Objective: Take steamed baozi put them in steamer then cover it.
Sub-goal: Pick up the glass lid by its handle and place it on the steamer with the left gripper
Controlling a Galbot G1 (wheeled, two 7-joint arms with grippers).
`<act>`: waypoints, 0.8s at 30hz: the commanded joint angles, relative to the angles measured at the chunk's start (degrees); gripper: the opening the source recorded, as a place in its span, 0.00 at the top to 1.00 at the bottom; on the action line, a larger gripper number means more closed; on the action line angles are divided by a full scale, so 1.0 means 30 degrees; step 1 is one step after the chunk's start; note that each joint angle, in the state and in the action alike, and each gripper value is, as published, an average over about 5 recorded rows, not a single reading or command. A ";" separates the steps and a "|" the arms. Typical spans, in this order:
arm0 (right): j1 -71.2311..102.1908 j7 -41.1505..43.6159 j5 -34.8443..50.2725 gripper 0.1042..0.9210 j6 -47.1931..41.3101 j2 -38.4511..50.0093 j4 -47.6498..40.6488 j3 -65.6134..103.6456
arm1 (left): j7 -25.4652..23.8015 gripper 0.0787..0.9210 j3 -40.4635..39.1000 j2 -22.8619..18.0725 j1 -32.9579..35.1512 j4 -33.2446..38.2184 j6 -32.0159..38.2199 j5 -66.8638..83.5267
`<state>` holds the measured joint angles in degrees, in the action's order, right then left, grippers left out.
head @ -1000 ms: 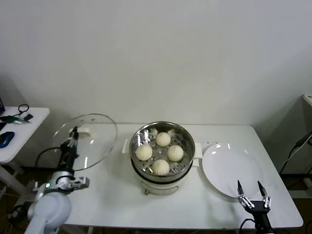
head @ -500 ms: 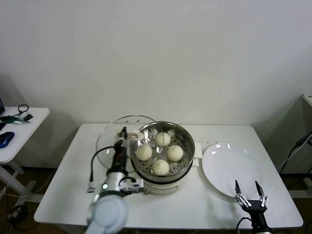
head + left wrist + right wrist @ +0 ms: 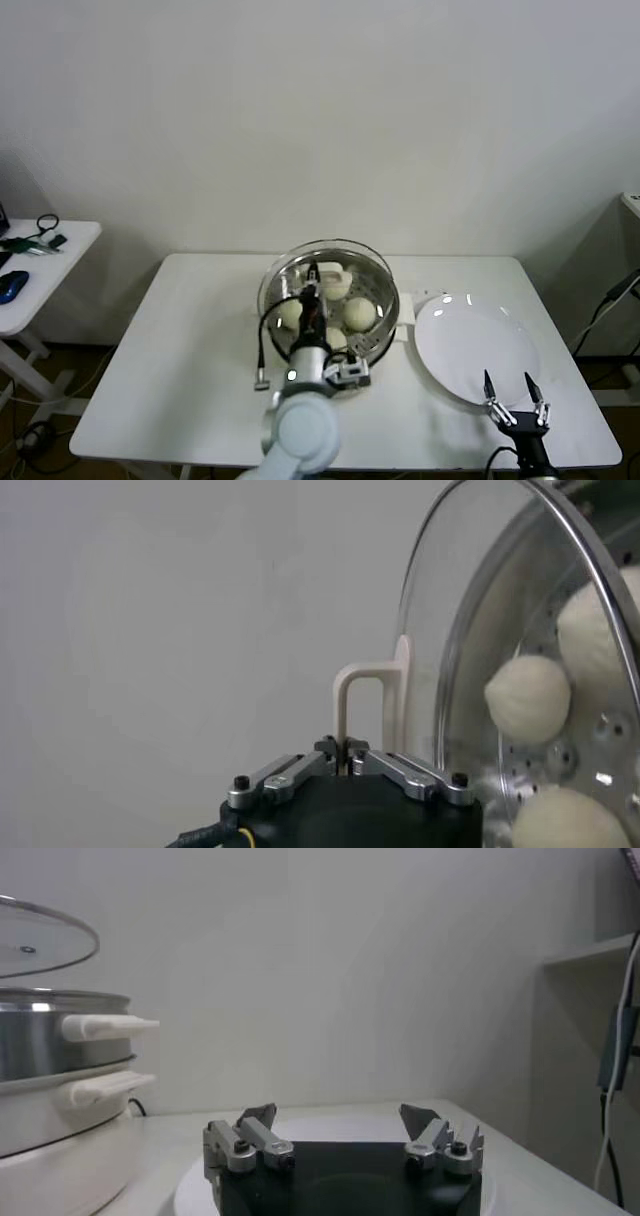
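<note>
1. Lid (image 3: 325,275): clear glass disc with a metal rim and a cream handle (image 3: 372,712) at its centre. It is held above the steamer (image 3: 383,300), not seated; the right wrist view shows a gap between its rim and the basket.
2. Left gripper (image 3: 312,295): jaws pinched shut on the thin bar of the lid handle, seen plainly in the left wrist view. The lid hangs just beyond its fingertips, over the basket.
3. Steamer: shiny steel basket with a holed floor on a white pot base, directly under the left gripper. Buns (image 3: 360,313) lie inside, pleated and cream-white; through the glass some are partly hidden by the arm.
4. Plate (image 3: 478,347): flat, white, right of the steamer, just ahead of the right gripper.
5. Right gripper (image 3: 514,390): jaws spread wide, holding nothing, parked at the plate's near edge.
6. The head and right wrist views show the steamer's white side handles (image 3: 105,1027).
</note>
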<state>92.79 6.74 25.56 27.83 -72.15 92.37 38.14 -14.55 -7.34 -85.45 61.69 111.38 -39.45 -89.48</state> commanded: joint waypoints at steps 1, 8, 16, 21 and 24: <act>-0.0043 0.0046 0.0198 0.12 0.0025 -0.0052 0.0086 0.0031 | -0.0311 0.93 -0.1369 -0.1467 -0.0789 -0.1214 -0.0921 -0.0538; -0.0053 0.0044 0.0205 0.12 0.0121 -0.0180 -0.0045 -0.0001 | 0.0691 0.93 -0.1226 -0.1866 -0.0641 -0.2365 -0.0577 -0.1229; -0.0059 0.0060 0.0231 0.12 0.0197 -0.0090 -0.0110 -0.0080 | 0.0967 0.93 -0.0660 -0.1429 -0.0599 -0.2847 -0.0205 -0.2004; -0.0087 0.0060 0.0240 0.12 0.0211 -0.0114 -0.0094 -0.0068 | 0.0928 0.93 -0.0541 -0.1278 -0.0408 -0.3014 -0.0126 -0.2200; -0.0096 0.0060 0.0241 0.12 0.0243 -0.0106 -0.0108 -0.0060 | 0.0909 0.93 -0.0525 -0.1254 -0.0261 -0.3097 -0.0068 -0.2259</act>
<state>92.56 6.90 26.16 28.46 -72.49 92.09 37.95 -12.19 -8.44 -88.63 61.00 102.80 -39.55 -95.52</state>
